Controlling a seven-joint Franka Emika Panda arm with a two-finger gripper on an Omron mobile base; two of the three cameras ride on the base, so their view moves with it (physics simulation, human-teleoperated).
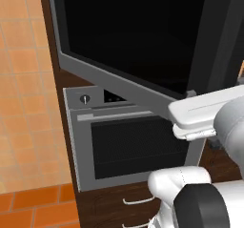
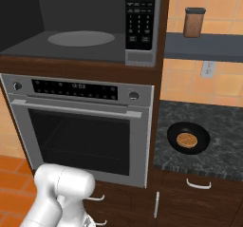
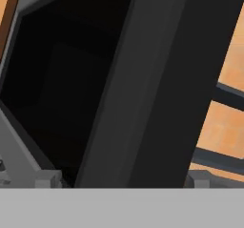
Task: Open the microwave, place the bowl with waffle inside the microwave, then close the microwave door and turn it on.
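One step of four looks done, as you can judge from the right base view: the microwave [image 2: 80, 31] stands open, its grey cavity and round turntable plate bare, with the black keypad panel [image 2: 140, 17] beside the opening. The microwave door [image 1: 128, 36] is swung wide out over the silver oven [image 2: 80, 126], and the claw [image 3: 119, 181] sits right up against its edge, the dark vertical bar handle [image 3: 143, 88] rising directly ahead of the two small finger tips. Those tips barely show at the foot of the hand view, one to each side of the handle, so you cannot tell from these pictures how wide the claw stands or whether it grips the bar. The bowl with waffle [image 2: 188, 138] is well apart from the claw, off to the far side of the oven on the dark stone bench [image 2: 223, 140], untouched and upright, the orange-brown waffle lying flat inside it. Left for you: fetch the bowl, set it on the turntable, shut the door, and press the keypad.
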